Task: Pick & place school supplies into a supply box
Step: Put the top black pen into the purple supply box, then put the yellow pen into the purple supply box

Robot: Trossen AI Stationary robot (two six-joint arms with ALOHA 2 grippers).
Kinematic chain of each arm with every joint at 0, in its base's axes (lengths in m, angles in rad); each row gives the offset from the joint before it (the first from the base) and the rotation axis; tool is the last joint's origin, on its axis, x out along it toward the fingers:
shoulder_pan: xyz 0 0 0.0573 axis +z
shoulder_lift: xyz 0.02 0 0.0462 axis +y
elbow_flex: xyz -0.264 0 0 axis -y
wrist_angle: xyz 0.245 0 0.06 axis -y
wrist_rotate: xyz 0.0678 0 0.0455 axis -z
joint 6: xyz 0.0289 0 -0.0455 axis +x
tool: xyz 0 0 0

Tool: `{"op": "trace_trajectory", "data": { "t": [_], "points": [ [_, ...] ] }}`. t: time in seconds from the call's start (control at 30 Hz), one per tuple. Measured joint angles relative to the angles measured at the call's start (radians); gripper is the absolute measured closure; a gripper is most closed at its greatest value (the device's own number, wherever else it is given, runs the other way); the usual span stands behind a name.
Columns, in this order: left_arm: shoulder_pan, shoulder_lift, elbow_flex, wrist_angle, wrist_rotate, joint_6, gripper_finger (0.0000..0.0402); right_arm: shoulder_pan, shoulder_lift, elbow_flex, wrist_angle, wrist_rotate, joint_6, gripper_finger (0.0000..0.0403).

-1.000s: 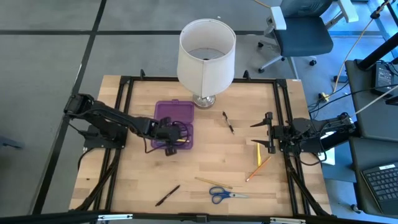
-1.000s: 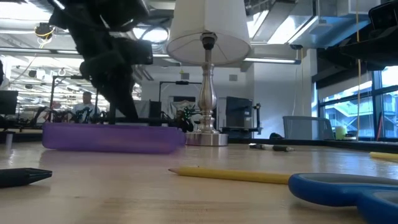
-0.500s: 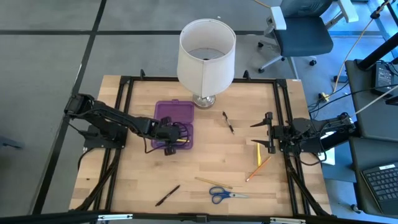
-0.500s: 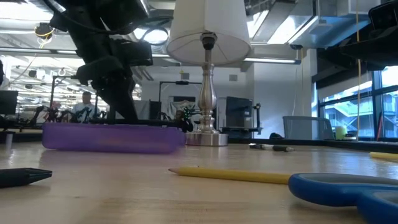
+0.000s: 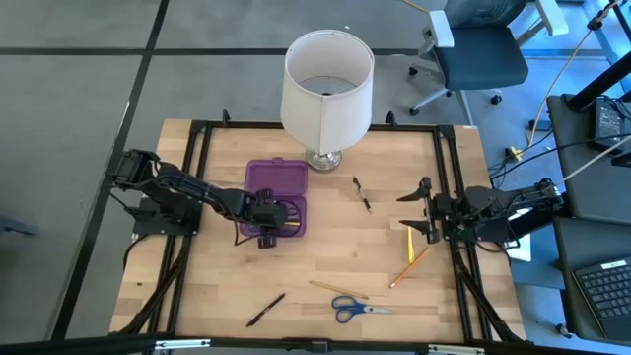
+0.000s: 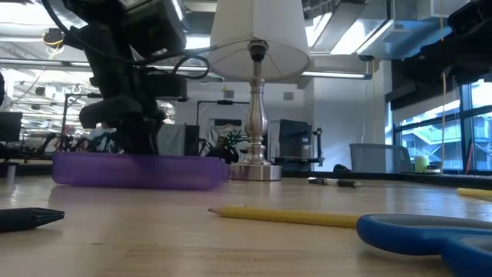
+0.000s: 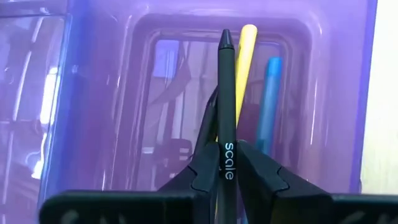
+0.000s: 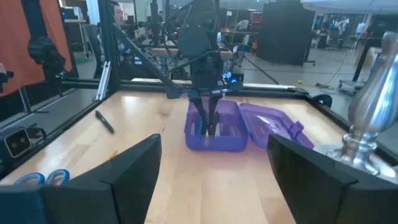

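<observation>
Reading "scale", black pen (image 7: 225,124) between left fingers (image 7: 202,168)

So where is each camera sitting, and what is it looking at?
High view: above the table, looking straight down; both arms show.
Low view: at tabletop height, looking across at the lamp; the left arm shows.
Left wrist view: on the left arm, looking into the purple box; left gripper around a black pen.
Right wrist view: right gripper open.
Every view shows the box.
</observation>
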Motion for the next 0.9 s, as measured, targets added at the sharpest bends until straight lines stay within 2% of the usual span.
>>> {"op": "trace_trajectory", "data": {
  "t": [0.23, 0.43, 0.67, 0.8, 0.9],
  "points": [
    [0.000, -0.003, 0.000, 0.000, -0.036, 0.037, 0.0348, 0.000, 0.000, 0.000, -0.001, 0.002, -0.062, 0.0106],
    [0.000, -0.003, 0.000, 0.000, -0.073, 0.100, 0.0322, 0.000, 0.000, 0.000, 0.009, 0.001, 0.025, 0.0106],
    [-0.004, -0.020, 0.038, -0.054, -0.074, 0.105, 0.0312, 0.000, 0.000, 0.000, 0.160, 0.004, 0.019, 0.0106],
    [-0.016, -0.065, 0.067, -0.062, -0.075, 0.155, 0.0315, 0.000, 0.016, 0.000, 0.229, 0.073, -0.016, 0.0106],
    [-0.025, -0.115, 0.080, -0.061, -0.079, 0.211, 0.0315, 0.000, 0.058, 0.007, 0.245, 0.157, 0.027, 0.0106]
  ]
}}
